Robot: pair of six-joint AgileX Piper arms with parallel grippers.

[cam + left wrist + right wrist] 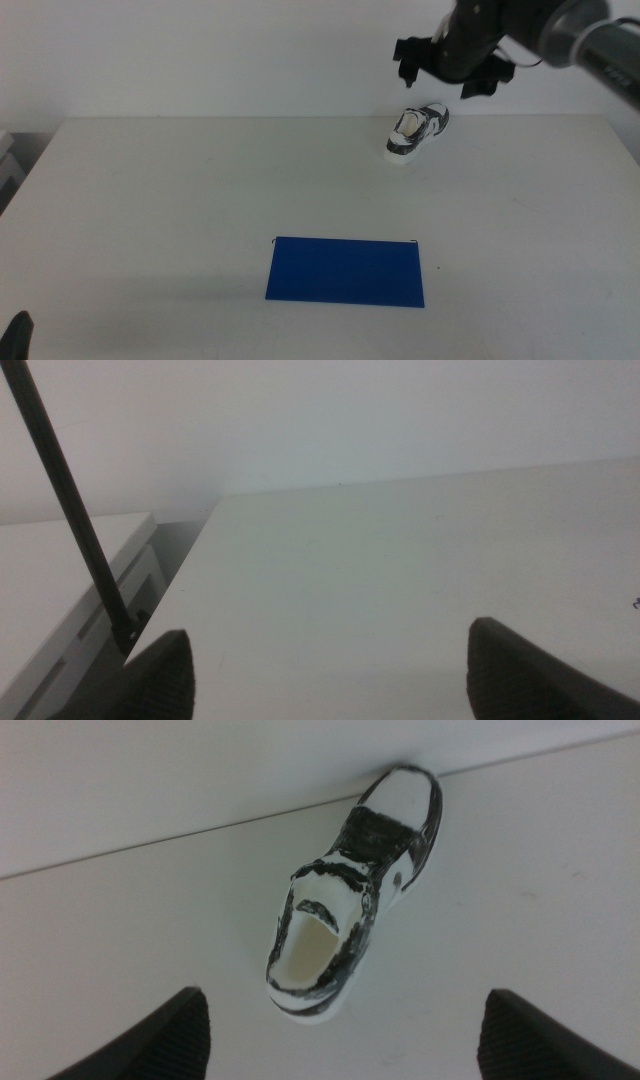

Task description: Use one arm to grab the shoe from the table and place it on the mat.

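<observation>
Here, right gripper (455, 72) above the shoe (417, 133), jaws spread wide and empty, shoe lying below them untouched.

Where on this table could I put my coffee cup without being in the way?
Bare table lies left of the blue mat. Busy spot: far edge, right of centre, where the shoe sits under the right tool. The left tool waits near-left.

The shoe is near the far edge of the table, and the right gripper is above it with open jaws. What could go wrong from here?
1. The shoe lies close to the table's far edge; a nudge from the right gripper might push it against the wall.
2. It lies at an angle, so the jaws may close unevenly and let it slip before the mat.
</observation>
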